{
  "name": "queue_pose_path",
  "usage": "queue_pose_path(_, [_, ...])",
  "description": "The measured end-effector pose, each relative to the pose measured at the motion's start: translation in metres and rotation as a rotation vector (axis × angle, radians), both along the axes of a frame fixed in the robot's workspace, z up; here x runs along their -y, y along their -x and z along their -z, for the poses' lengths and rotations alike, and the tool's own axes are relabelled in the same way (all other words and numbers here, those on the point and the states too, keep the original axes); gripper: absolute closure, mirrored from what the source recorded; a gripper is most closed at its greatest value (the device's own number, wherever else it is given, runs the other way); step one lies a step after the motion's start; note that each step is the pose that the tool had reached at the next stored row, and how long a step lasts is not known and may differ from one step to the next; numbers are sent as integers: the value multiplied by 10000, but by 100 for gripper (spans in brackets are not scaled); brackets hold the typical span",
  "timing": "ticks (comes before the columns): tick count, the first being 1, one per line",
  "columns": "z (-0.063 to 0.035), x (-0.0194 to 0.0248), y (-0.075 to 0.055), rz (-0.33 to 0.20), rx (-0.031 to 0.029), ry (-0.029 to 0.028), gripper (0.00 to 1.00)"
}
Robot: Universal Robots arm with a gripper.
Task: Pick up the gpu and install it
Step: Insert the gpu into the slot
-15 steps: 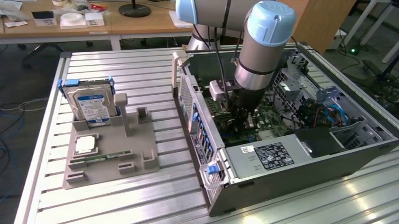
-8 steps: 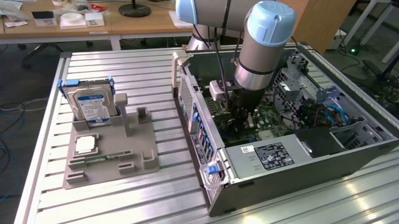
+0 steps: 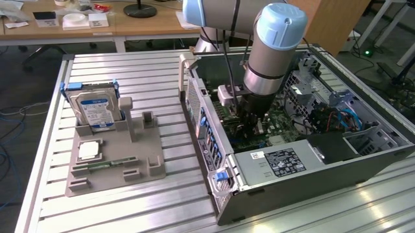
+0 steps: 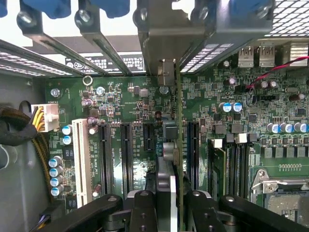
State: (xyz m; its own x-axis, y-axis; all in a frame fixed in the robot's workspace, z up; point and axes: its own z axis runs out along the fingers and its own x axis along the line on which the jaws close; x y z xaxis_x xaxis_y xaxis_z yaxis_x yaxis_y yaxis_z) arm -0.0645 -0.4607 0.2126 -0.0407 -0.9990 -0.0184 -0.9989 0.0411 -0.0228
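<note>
The gpu (image 4: 177, 145) is standing on edge, seen edge-on as a thin brownish-green board running straight out over the green motherboard (image 4: 145, 106), its silver metal bracket (image 4: 166, 72) sitting at the far end against the case's rear slots.

A slatted aluminium table (image 3: 129, 73) carries an open computer case (image 3: 311, 179) and a grey parts holder (image 3: 123, 165). The holder lies flat on the slats, apart from the case on the exterior view's left. The case rests on its side, its open face upward, near the table's edge.
</note>
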Motion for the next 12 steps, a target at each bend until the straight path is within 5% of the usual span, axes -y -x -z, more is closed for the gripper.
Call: queue_pose_path(12, [-70, 0, 1, 1, 51, -11, 65])
